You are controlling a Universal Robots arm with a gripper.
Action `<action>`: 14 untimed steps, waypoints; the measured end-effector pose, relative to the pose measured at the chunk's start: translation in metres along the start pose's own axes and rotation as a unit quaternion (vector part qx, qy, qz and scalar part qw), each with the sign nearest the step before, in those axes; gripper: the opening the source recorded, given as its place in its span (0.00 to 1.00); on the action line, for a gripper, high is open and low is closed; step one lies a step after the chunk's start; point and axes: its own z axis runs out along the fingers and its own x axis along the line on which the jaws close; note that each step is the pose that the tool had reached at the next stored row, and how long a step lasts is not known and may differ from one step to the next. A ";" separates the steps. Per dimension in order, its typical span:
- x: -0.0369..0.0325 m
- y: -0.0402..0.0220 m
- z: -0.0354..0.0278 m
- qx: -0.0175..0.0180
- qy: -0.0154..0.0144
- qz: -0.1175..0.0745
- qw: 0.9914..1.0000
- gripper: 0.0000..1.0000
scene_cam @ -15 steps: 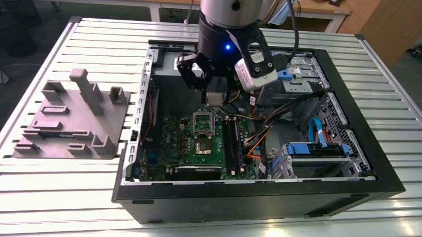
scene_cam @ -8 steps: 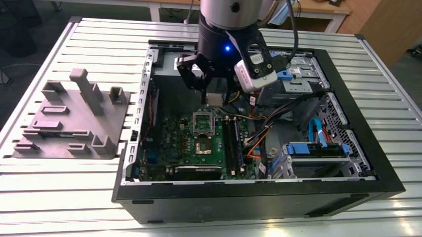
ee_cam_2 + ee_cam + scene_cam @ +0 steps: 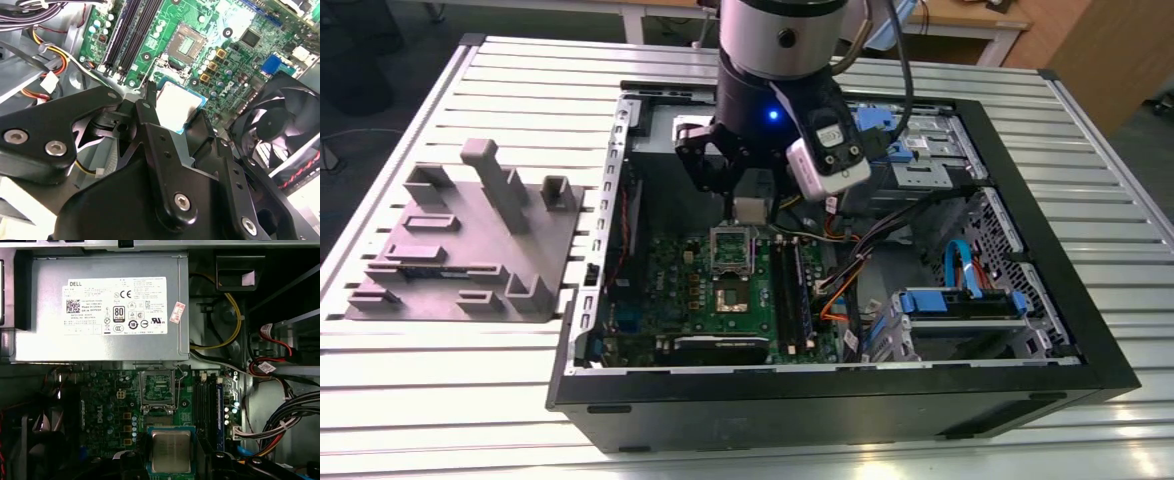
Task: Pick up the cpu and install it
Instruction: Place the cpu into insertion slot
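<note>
My gripper (image 3: 754,200) hangs inside the open computer case (image 3: 1067,330), shut on the cpu (image 3: 754,210). The cpu is a small flat square chip with a silvery top. In both wrist views the cpu (image 3: 171,450) (image 3: 176,104) sits between black fingers (image 3: 150,107), held above the green motherboard (image 3: 680,290). The dark square socket (image 3: 158,386) (image 3: 186,46) lies bare with its metal frame swung open beside it, a short way from the held chip. In the exterior view the socket (image 3: 730,292) is below and slightly toward me from the gripper.
A big grey metal box with a white label (image 3: 100,305) stands just behind the socket. Memory slots (image 3: 207,405) run beside the socket, and cable bundles (image 3: 280,415) lie beyond them. A black fan (image 3: 272,125) sits at the board's edge. A grey fixture block (image 3: 467,240) stands at the exterior view's left.
</note>
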 end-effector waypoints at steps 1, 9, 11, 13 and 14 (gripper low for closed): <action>0.0000 0.0000 0.0018 0.000 0.000 0.000 1.000 0.47; 0.0001 -0.0006 0.0164 0.000 0.000 0.000 1.000 0.47; 0.0001 -0.0007 0.0200 0.000 0.000 0.000 1.000 0.47; 0.0001 -0.0008 0.0236 0.000 0.000 0.000 1.000 0.47; 0.0001 -0.0009 0.0254 0.000 0.000 0.000 1.000 0.47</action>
